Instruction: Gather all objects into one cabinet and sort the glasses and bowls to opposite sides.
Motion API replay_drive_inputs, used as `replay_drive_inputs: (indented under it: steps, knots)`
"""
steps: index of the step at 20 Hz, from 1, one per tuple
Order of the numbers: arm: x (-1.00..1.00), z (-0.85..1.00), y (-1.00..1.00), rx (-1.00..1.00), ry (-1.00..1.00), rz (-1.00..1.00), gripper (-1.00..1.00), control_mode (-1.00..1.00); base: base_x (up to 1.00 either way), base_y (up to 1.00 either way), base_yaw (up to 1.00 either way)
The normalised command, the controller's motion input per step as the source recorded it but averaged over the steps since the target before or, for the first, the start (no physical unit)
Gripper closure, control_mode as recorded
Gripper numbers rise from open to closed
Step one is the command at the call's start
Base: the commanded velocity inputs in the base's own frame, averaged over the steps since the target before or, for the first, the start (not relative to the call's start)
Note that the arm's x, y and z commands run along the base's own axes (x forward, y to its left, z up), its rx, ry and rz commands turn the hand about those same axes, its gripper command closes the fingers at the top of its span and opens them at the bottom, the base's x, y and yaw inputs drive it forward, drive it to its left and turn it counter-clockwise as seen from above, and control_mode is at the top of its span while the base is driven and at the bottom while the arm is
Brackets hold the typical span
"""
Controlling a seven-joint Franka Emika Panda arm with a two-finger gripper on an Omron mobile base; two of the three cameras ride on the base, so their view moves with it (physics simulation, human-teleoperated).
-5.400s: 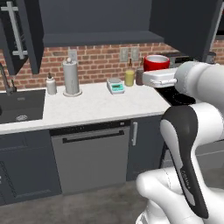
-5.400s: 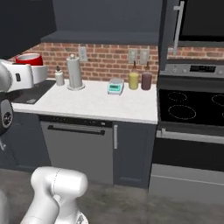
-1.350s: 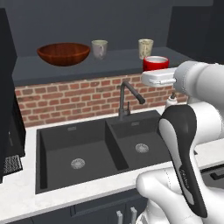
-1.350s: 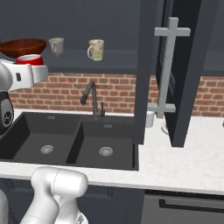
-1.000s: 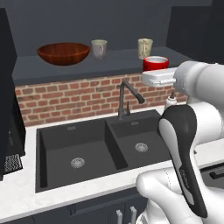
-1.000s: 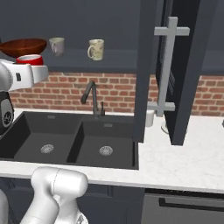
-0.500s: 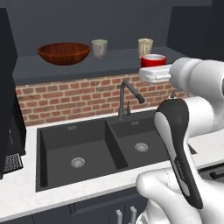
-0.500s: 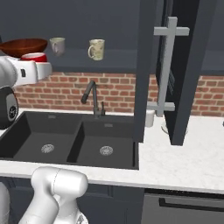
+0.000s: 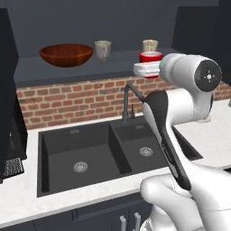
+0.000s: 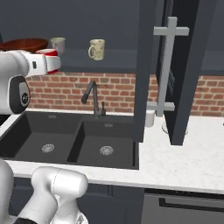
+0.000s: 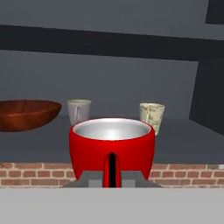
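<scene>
Glossy red cup [image 11: 112, 150] (pale inside, handle toward camera) clamped in the gripper [image 11: 112, 179]

bowl [image 9: 66, 54] left of cups [image 9: 103, 48] on shelf [image 9: 58, 70]

The dark shelf [image 9: 81, 67] holds a brown bowl [image 9: 66, 54], a grey cup [image 9: 103, 49] and a beige cup [image 9: 150, 45], all standing apart.

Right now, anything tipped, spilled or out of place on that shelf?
Nothing stands out. The bowl, grey cup and patterned cup stand upright on the shelf; the gripper holds the red cup level.
</scene>
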Motion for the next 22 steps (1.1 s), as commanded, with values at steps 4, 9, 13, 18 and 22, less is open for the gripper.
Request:
replay_drive_inputs:
  steps: [4, 9, 13, 18, 22]
  knots:
    - [0.61, 0.0, -0.3, 0.01, 0.0, 0.0, 1.0, -1.0, 0.0, 0.0, 0.0]
    - [0.49, -0.1, -0.12, 0.01, 0.0, -0.02, 1.0, -1.0, 0.0, 0.0, 0.0]
    - [0.5, -0.23, 0.0, 0.0, 0.0, -0.08, 1.0, -1.0, 0.0, 0.0, 0.0]
    - [0.56, 0.0, -0.02, 0.02, 0.0, -0.1, 1.0, -1.0, 0.0, 0.0, 0.0]
    - [0.53, 0.0, -0.11, 0.04, 0.0, -0.08, 1.0, -1.0, 0.0, 0.0, 0.0]
